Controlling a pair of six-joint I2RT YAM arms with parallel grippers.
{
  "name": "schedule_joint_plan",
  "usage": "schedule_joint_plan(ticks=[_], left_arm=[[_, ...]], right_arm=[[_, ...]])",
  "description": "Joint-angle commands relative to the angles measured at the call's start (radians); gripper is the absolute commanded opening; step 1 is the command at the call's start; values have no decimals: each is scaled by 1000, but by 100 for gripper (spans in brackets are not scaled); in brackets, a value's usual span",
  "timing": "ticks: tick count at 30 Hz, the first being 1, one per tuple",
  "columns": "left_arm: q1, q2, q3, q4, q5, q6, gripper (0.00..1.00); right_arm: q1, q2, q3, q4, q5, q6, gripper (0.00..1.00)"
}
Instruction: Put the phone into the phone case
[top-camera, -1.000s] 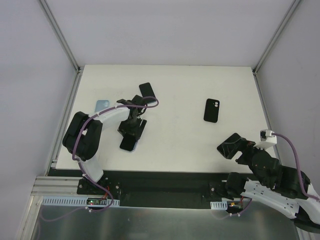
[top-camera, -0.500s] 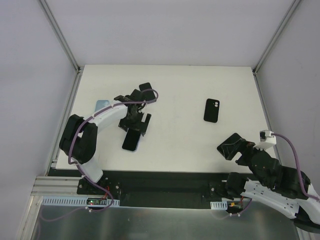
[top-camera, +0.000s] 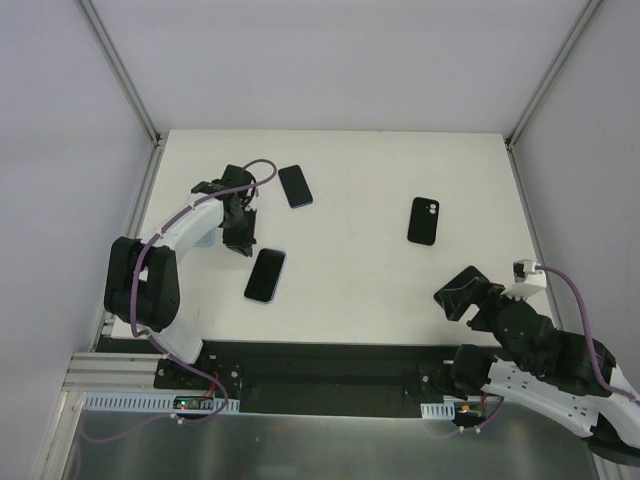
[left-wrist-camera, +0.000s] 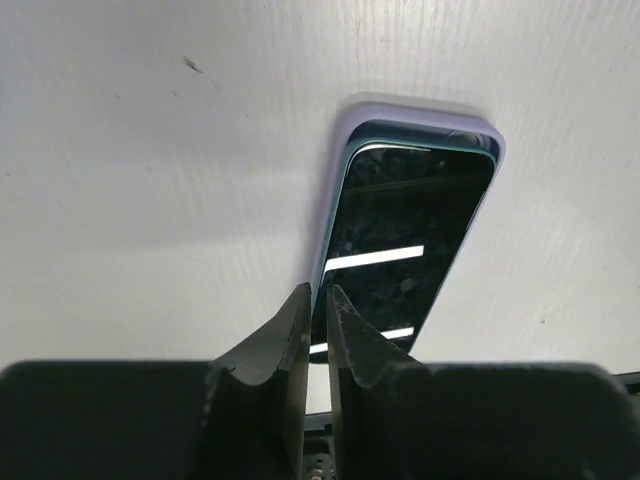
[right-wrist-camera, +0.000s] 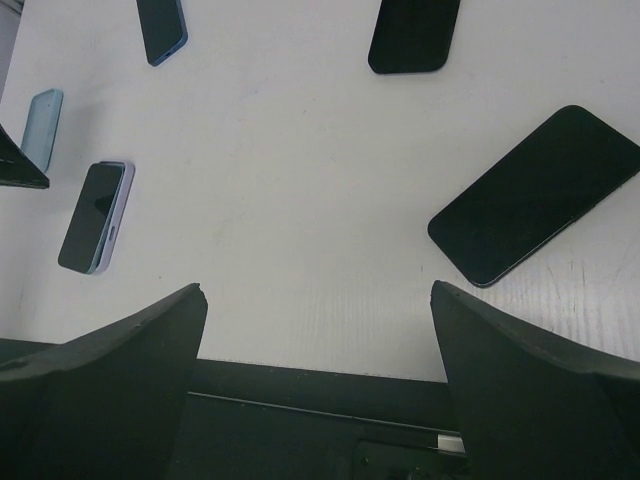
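Note:
A dark phone (left-wrist-camera: 415, 235) lies screen up inside a lilac phone case (left-wrist-camera: 420, 112) on the white table; from above the pair (top-camera: 265, 275) sits left of centre. My left gripper (top-camera: 242, 244) hovers just up and left of it. In the left wrist view the left gripper (left-wrist-camera: 318, 300) is shut with nothing between its fingers, and its tips are at the phone's near left edge. My right gripper (right-wrist-camera: 320, 300) stands wide open and holds nothing, high over the table's front right (top-camera: 458, 295).
A second dark phone (top-camera: 295, 186) lies behind the left gripper. A light blue case (right-wrist-camera: 42, 125) sits at the far left. A black case (top-camera: 424, 220) lies right of centre. Another black phone (right-wrist-camera: 535, 195) rests near the right gripper.
The left gripper let go of the phone in the lilac case, pulled back up and to the left, and shut. The phone and case stay where they were set. The right arm has barely moved.

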Motion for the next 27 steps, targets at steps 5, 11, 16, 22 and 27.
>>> schedule_joint_plan(ticks=[5, 11, 16, 22, 27], left_arm=[[20, 15, -61, -40, -139, -2, 0], [35, 63, -55, -31, -156, -25, 0], [35, 77, -65, -16, -80, -45, 0], [28, 74, -126, 73, 112, -83, 0], [-26, 60, -173, 129, 164, -135, 0]], right_arm=[[1, 70, -6, 76, -41, -20, 97], [3, 96, -6, 125, -61, -40, 97], [3, 126, 0, 163, -85, -43, 97], [3, 129, -21, 169, -96, -34, 97], [3, 140, -17, 195, -119, -51, 97]])
